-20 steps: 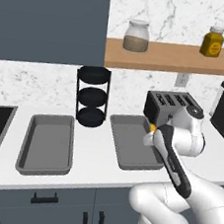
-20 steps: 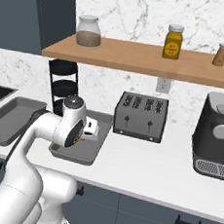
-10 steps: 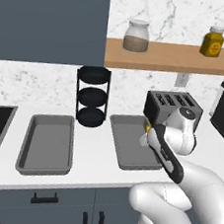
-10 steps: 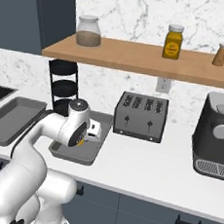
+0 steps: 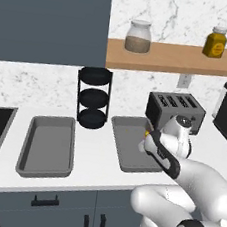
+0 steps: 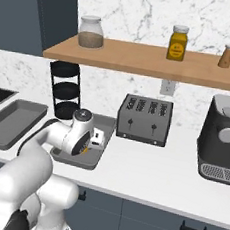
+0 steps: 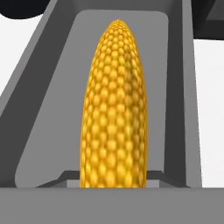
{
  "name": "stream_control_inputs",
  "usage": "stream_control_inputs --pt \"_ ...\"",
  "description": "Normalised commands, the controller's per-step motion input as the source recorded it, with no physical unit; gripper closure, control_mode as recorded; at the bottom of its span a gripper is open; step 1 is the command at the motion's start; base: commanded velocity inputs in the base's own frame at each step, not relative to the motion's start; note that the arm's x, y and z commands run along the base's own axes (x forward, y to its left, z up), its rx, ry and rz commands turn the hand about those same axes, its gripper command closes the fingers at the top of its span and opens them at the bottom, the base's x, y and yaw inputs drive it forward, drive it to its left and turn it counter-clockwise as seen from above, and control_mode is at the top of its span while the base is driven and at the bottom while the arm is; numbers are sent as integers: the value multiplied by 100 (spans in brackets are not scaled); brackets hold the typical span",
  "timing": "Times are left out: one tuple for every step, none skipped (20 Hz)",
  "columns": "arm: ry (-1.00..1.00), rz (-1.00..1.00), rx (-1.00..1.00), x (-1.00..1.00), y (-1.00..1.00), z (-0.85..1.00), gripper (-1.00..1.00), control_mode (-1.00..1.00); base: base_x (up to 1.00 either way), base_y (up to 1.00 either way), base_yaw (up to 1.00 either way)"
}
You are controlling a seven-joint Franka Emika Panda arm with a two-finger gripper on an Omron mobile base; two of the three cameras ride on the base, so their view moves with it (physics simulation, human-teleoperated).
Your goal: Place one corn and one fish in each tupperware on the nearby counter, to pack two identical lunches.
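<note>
Jaws [image 7: 113, 186] clamp a yellow corn cob [image 7: 114, 109] over the tray [image 7: 52, 100] ahead; releasing it high could bounce it onto the table [image 5: 95, 153].

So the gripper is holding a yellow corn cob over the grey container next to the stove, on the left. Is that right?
Not quite. The gripper holds the yellow corn cob over the right-hand container, beside the toaster, as the left base view shows. The container by the stove sits apart.
</note>
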Motion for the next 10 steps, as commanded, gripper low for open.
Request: stream_control_inputs --pt "0 0 0 26 6 -16 100 -100 0 0 0" --pt "0 0 0 29 8 -16 100 -100 0 0 0" --pt "0 0 0 31 9 -18 100 -100 0 0 0" --pt "0 0 0 34 8 -14 100 -100 0 0 0" --pt "0 0 0 38 6 -5 100 -100 0 0 0" --pt "0 0 0 40 2 0 100 -100 0 0 0" --pt "0 -1 0 44 0 0 -100 -100 0 0 0" --pt "0 -1 0 46 0 0 -100 -100 0 0 0" --pt "0 0 0 46 0 -2 -100 -100 0 0 0" --pt "0 0 0 44 0 -9 -100 -100 0 0 0"
